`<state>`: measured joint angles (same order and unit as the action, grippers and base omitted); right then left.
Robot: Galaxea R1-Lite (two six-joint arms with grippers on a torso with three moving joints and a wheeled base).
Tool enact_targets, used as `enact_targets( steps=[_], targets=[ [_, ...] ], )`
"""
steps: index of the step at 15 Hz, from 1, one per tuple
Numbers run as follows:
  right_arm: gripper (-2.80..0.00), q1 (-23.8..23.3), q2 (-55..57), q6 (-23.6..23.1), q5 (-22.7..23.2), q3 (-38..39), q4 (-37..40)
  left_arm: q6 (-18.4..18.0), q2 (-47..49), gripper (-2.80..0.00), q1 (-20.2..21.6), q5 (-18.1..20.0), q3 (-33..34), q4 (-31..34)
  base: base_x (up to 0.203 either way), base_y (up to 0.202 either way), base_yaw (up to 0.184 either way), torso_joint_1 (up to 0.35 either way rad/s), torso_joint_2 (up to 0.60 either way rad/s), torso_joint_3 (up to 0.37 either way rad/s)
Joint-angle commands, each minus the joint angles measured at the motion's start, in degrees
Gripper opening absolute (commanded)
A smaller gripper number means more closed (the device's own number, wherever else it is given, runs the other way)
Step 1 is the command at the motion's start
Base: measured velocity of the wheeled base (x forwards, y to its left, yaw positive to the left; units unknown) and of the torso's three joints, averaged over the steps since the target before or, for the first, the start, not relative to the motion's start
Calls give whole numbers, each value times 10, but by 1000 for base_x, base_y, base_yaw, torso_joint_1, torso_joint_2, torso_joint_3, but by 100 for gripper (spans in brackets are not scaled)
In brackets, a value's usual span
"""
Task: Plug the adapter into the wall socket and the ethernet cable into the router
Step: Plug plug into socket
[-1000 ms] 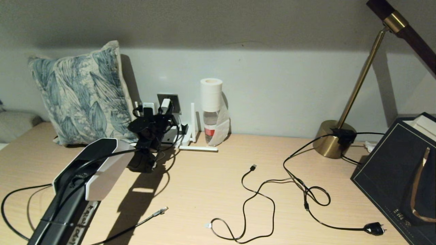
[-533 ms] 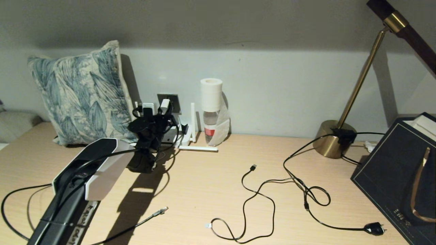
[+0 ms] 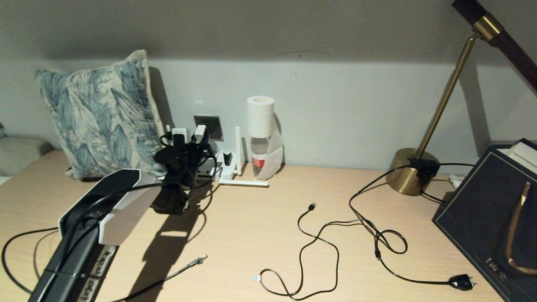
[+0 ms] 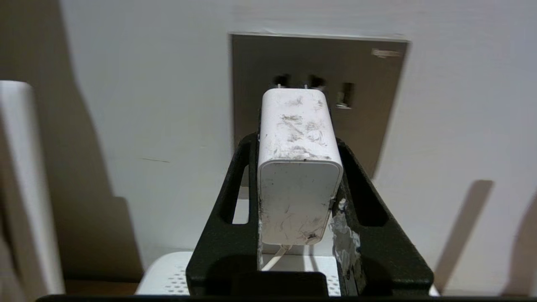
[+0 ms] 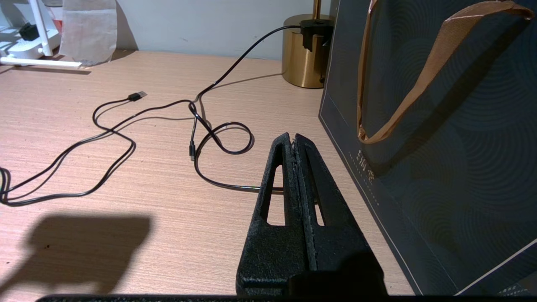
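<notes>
The left gripper [image 4: 298,167] is clamped on the adapter [image 4: 296,167], its prongs just short of the wall socket [image 4: 369,105]; the right gripper [image 5: 295,140] is pressed together. The ethernet cable [image 3: 184,268] lies near on the desk

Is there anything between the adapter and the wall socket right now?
Nothing visible. The left pincer holds the adapter straight in front of the wall socket, its prongs right at the upper pin holes. The router sits below, out of the path.

No text reads clearly: handwriting on the left arm's label [image 3: 98,268] and the dark bag's print [image 3: 491,263] stay illegible.
</notes>
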<state>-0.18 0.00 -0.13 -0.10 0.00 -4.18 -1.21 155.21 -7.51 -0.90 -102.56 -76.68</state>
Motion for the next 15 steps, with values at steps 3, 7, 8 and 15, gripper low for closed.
enact_targets(
  steps=[3,7,8,15],
  targets=[
    [-280,0,0,0,0,15,0,0,1,-280,4,1,-16,0,0,0,0,0,0,0],
    [-280,0,0,0,0,15,0,0,7,-280,3,3,-56,26,0,0,0,0,0,0],
    [-280,0,0,0,0,15,0,0,7,-280,2,3,-60,29,0,0,0,0,0,0],
    [-280,0,0,0,0,15,0,0,6,-280,-1,0,-41,30,0,0,0,0,0,0]
  ],
)
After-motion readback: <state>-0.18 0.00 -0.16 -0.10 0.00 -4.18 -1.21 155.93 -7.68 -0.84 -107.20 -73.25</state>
